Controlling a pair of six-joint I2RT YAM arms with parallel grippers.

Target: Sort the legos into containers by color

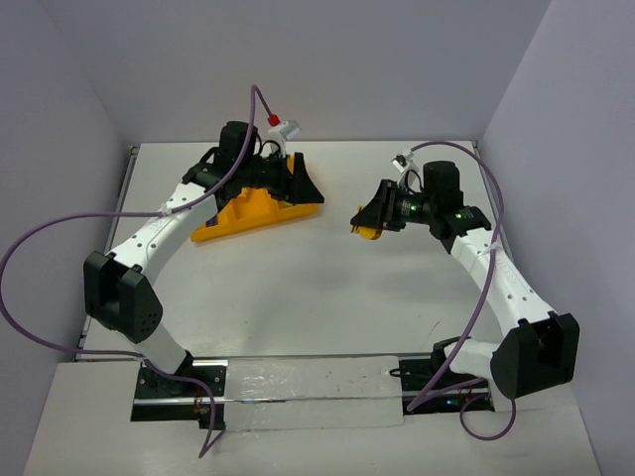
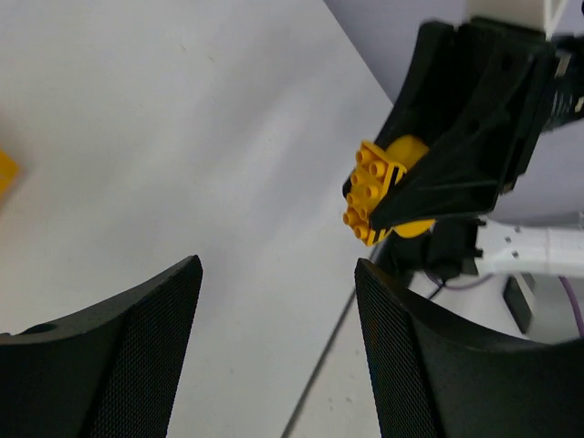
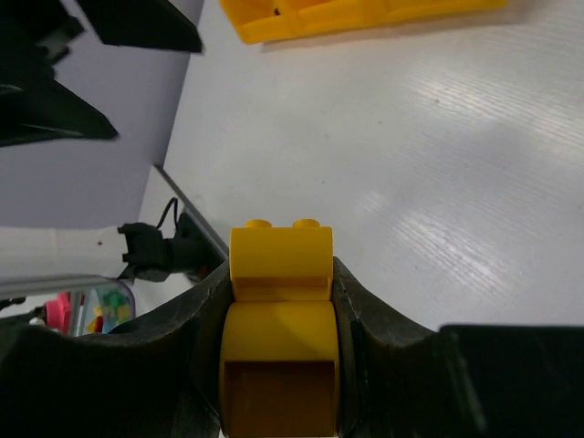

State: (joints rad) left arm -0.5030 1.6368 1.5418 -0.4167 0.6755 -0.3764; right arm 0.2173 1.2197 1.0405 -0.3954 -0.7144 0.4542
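Item: orange-yellow lego stack (image 3: 278, 265), two bricks seated one on the other, two studs showing on the upper brick; clamped between the black fingers of the right gripper (image 1: 372, 216), whose jaws are closed tight against both sides of the stack. Position: held above the white table (image 1: 317, 297), right of centre in the overhead view, well apart from the tray. In the left wrist view the same stack sits in the upper right of the frame, studs facing the camera. Item: orange-yellow tray (image 1: 243, 213), resting on the table in the upper centre-left of the overhead view; in the right wrist view its edge crosses the top of the frame; its contents cannot be made out. Item: left gripper (image 2: 278, 274), at the right-hand end of the tray in the overhead view, jaws standing well apart with nothing between them, only bare table behind the gap. Both arms reach inward from the bottom edge of the overhead view.
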